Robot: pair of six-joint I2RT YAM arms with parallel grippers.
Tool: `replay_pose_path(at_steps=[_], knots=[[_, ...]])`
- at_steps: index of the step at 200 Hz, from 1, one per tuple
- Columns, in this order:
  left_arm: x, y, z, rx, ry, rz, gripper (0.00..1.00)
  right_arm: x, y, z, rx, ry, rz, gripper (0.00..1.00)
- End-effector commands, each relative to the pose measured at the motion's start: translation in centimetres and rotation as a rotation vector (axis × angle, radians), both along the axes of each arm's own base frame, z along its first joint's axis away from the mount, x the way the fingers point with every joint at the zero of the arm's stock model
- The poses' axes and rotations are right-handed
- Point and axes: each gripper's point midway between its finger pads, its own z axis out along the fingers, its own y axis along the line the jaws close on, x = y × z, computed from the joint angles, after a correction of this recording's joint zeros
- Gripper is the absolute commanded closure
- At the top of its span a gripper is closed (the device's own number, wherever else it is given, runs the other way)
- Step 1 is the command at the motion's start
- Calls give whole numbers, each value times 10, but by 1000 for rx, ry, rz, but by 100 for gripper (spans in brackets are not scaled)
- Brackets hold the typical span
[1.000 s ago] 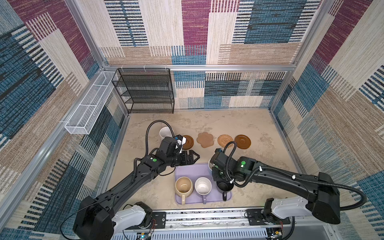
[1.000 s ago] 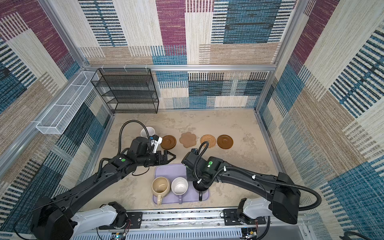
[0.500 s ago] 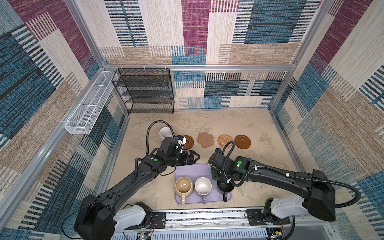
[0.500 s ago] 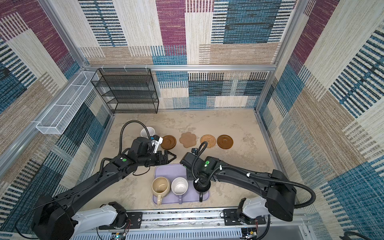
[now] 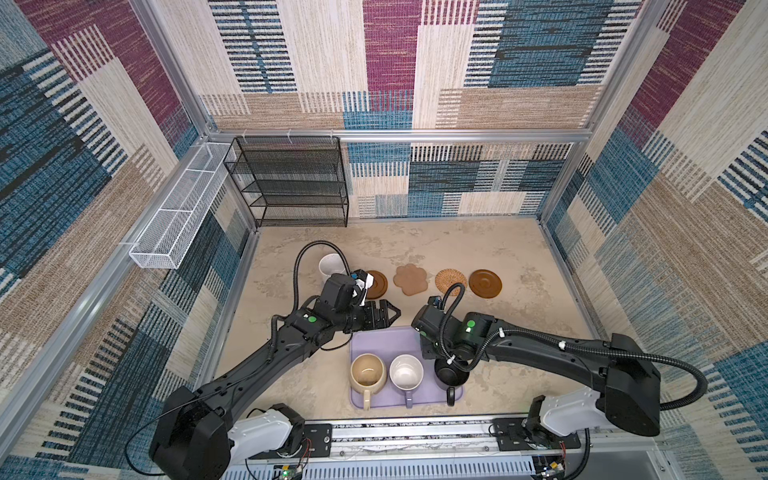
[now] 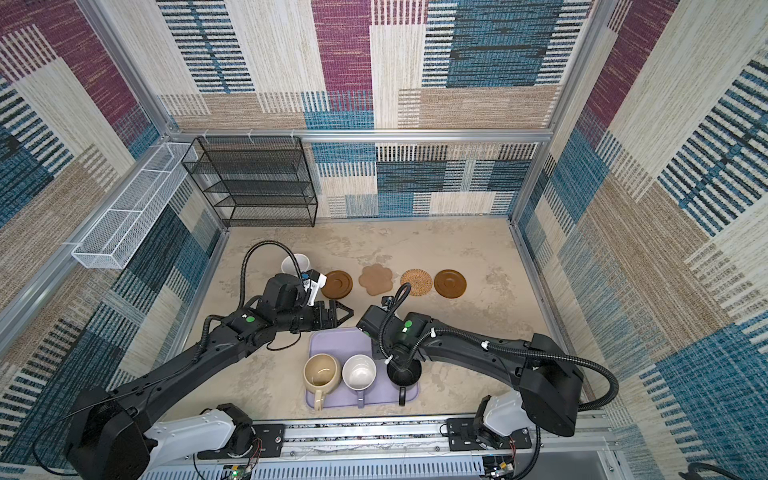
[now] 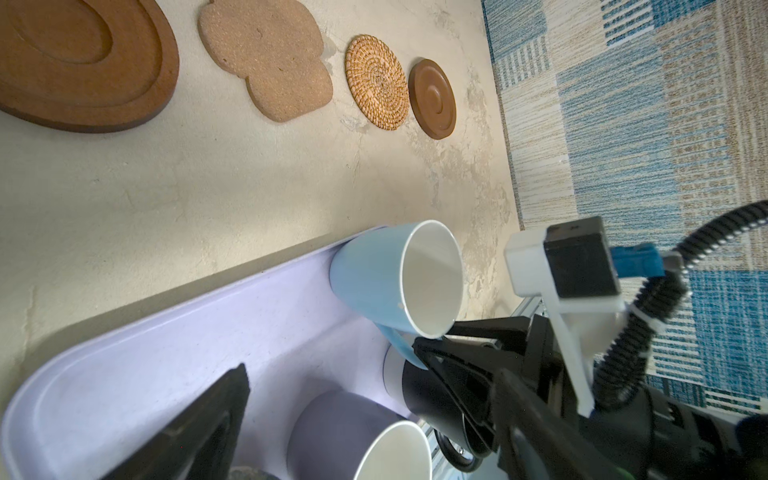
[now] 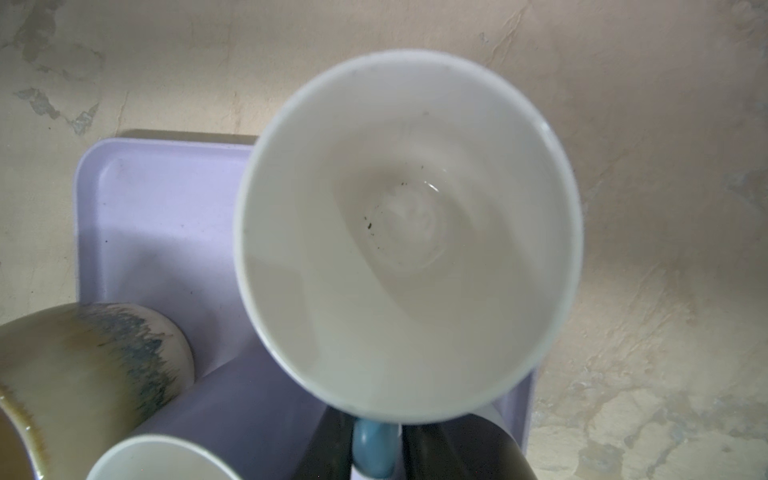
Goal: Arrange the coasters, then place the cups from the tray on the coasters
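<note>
My right gripper (image 8: 376, 440) is shut on the handle of the light blue cup (image 8: 407, 232), which tilts over the lavender tray (image 5: 374, 340); in both top views my wrist hides that cup. The beige cup (image 5: 368, 371), lavender cup (image 5: 406, 371) and black cup (image 5: 451, 372) stand on the tray. A speckled white cup (image 5: 331, 266) stands at the left end of the coaster row: dark brown disc (image 5: 378, 284), tan paw (image 5: 410, 279), rattan round (image 5: 451, 281), second brown disc (image 5: 485, 284). My left gripper (image 5: 386, 318) hangs open over the tray's far edge.
A black wire shelf (image 5: 291, 183) stands against the back wall and a white mesh basket (image 5: 174, 224) hangs on the left wall. Patterned walls close in the beige tabletop (image 5: 519, 316). The two wrists are close together above the tray.
My right gripper's fingers have closed on the light blue cup's handle, and that wrist has shifted slightly left. The left arm has not moved.
</note>
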Motion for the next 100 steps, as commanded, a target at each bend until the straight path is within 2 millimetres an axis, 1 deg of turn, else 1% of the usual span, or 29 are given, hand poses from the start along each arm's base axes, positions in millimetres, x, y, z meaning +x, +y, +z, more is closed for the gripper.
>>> replay_pose_path(at_steps=[1,45,72,100], knots=[[2,-5,7,-30,-13,-5,6,6,0,1,-10,-20,0,78],[2,-3,8,-27,-18,-2,6,11,-1,-5,-10,-18,9,81],[2,-2,7,-27,-18,4,6,15,2,-6,12,-21,21,81],[2,-3,6,-25,-16,3,6,18,0,-9,4,-19,18,77]])
